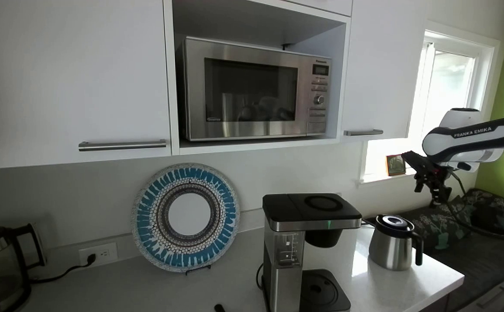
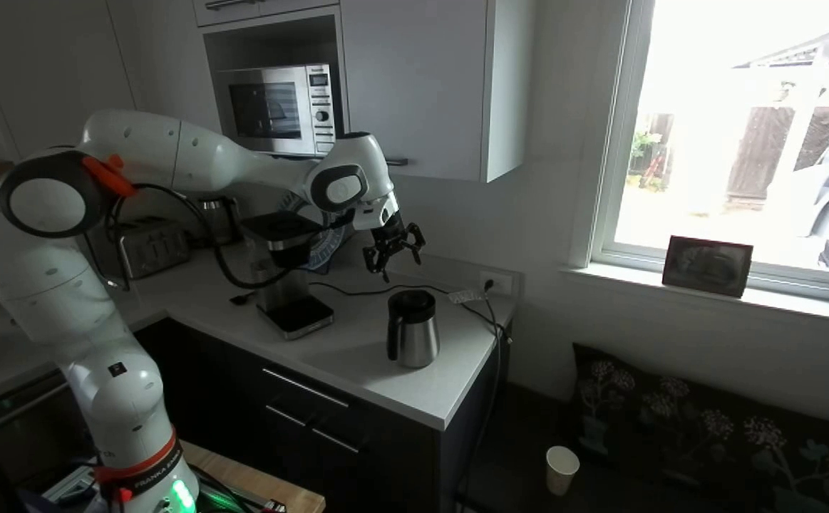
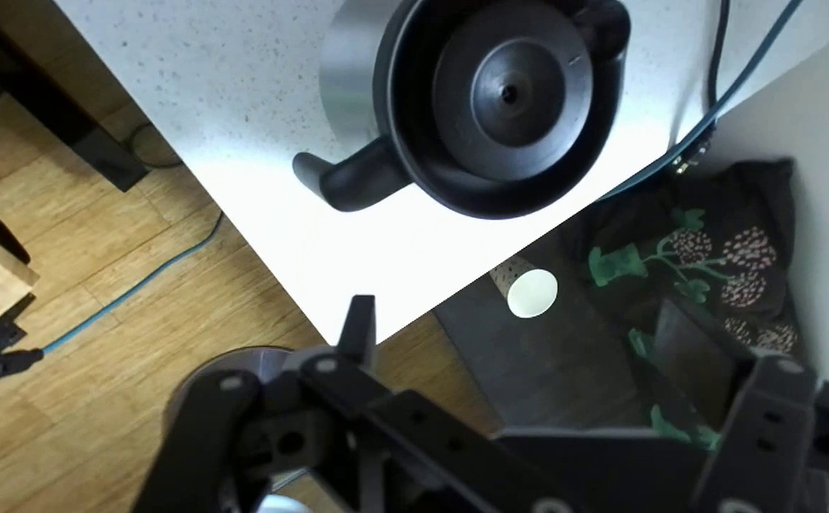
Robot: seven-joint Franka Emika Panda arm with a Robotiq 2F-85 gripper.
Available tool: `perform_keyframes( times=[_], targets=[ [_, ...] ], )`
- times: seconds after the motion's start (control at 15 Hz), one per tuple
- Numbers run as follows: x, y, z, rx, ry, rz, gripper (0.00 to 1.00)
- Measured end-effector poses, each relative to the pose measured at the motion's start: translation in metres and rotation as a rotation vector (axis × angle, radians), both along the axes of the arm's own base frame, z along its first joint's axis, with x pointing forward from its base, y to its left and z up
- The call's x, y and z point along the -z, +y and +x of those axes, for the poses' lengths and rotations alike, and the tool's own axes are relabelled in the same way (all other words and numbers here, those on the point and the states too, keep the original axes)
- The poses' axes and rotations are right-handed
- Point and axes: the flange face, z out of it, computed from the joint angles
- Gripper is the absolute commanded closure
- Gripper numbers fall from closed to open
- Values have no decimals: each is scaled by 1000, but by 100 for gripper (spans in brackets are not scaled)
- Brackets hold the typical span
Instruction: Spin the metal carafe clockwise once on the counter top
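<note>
The metal carafe stands upright on the counter top near its corner. Its brushed-steel body shows in both exterior views [image 1: 388, 250] [image 2: 421, 345], and its dark lid shows in the wrist view [image 3: 514, 114]. Its dark handle points to the lower left in the wrist view. The pale counter top [image 1: 401, 288] [image 2: 364, 363] also shows in the wrist view [image 3: 236, 85]. My gripper [image 1: 428, 195] [image 2: 394, 265] is raised above the counter, higher than the carafe and apart from it. In the wrist view its fingers [image 3: 524, 335] are spread wide with nothing between them.
The coffee machine [image 1: 312, 212] [image 2: 282, 263] stands beside the carafe. Cables [image 2: 457, 296] run along the wall behind it. A hanging cabinet [image 2: 421, 85] is above. Beyond the counter edge are a paper cup [image 2: 561, 470] and dark cushions [image 2: 713, 427].
</note>
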Motion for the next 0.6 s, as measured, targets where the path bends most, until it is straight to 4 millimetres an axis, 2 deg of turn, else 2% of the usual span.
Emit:
perform_keyframes(
  times=[0.2,0.6],
  targets=[
    [-12,-1,-1,-152,23,-12,0],
    [-15,0,0,-193,30,-19,0]
  ],
)
